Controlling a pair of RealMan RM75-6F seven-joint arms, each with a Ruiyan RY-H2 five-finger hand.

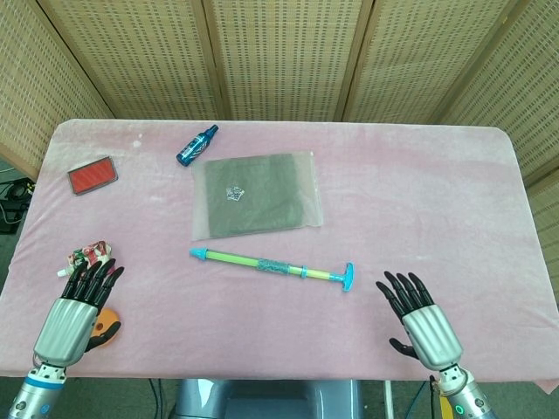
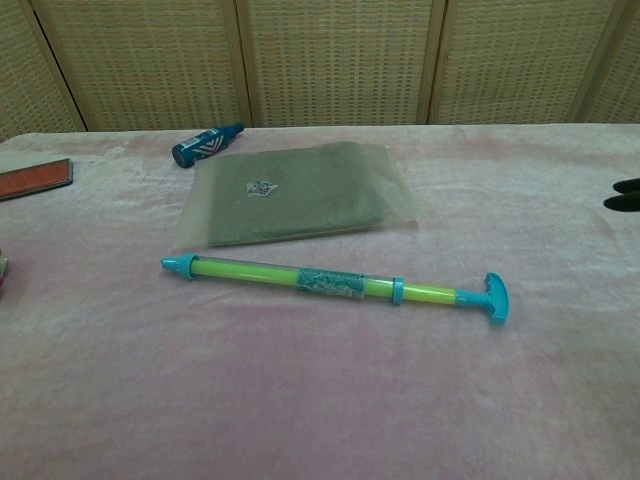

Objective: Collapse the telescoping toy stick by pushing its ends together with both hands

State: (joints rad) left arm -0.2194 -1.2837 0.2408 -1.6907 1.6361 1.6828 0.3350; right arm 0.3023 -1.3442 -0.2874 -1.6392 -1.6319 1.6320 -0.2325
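Note:
The telescoping toy stick (image 1: 272, 266) (image 2: 335, 283) lies across the middle of the pink table, green with a cyan tip at its left end and a cyan T-handle at its right end. Nothing touches it. My left hand (image 1: 77, 312) hovers at the table's near left corner, fingers spread, holding nothing. My right hand (image 1: 421, 320) is at the near right, well clear of the T-handle, fingers spread and empty. In the chest view only the dark fingertips (image 2: 626, 195) of the right hand show at the right edge.
A grey packet in a clear bag (image 1: 256, 194) (image 2: 297, 192) lies just behind the stick. A blue spray bottle (image 1: 196, 145) (image 2: 205, 144) and a red case (image 1: 92, 175) (image 2: 35, 178) sit at the back left. A snack pouch (image 1: 85, 256) and an orange disc (image 1: 106, 316) lie by my left hand.

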